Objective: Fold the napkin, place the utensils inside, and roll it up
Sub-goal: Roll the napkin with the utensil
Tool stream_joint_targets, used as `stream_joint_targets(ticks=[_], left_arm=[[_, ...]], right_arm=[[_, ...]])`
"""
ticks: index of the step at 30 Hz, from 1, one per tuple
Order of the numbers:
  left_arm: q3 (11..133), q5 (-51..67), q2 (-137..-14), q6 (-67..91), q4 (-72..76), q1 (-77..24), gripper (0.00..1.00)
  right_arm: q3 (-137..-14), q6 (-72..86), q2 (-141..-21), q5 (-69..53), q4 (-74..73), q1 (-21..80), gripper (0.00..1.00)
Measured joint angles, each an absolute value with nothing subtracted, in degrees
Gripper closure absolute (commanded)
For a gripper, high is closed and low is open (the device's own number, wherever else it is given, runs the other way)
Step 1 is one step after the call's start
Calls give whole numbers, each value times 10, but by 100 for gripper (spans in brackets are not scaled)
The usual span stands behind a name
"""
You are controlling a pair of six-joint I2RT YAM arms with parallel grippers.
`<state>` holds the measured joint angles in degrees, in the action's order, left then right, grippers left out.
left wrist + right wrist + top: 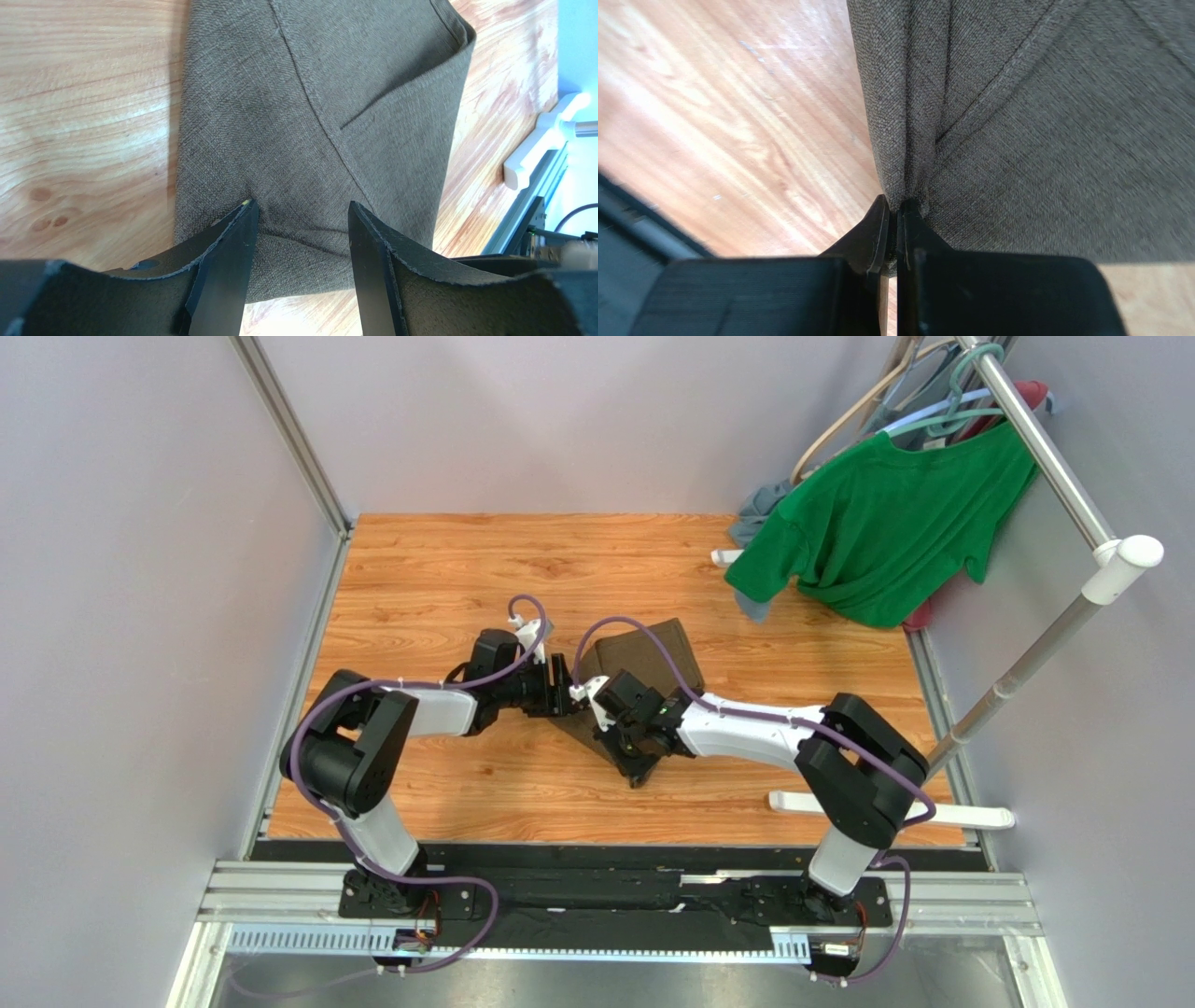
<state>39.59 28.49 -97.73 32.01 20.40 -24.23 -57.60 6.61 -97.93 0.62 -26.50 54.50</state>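
The wooden table (421,588) fills the middle of the top view, and a green T-shirt (884,518) hangs from a rail (1045,455) at its far right corner. The napkin (654,653) lies near the table's centre between the two arms, with overlapping layers and a stitched hem showing in the wrist views. The right gripper (898,210) is pinched tight on a raised fold at the napkin's edge. The left gripper (302,210) stands over the cloth's near edge with its jaws apart, fabric showing between them.
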Motion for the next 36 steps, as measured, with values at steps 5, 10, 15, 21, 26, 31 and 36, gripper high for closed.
stream_joint_targets(ticks=[5,10,15,21,26,31,36], left_arm=[[398,281,-968,314,179,-242,40],[398,277,-961,307,159,-242,40],[398,277,-961,307,159,-242,40],[398,278,-966,307,165,-242,40],[398,280,-969,307,170,-242,40],[398,280,-970,307,170,-242,41],[399,281,-970,307,170,-242,41]], right_arm=[[-576,75,-989,-149,-255,490,100],[-583,81,-1023,-292,-244,443,100],[-590,94,-1071,-412,-220,408,100],[-588,103,-1087,-462,-210,385,73],[-586,102,-1049,-432,-232,387,57],[-586,105,-942,-353,-249,417,53],[-605,118,-893,-288,-250,496,53]])
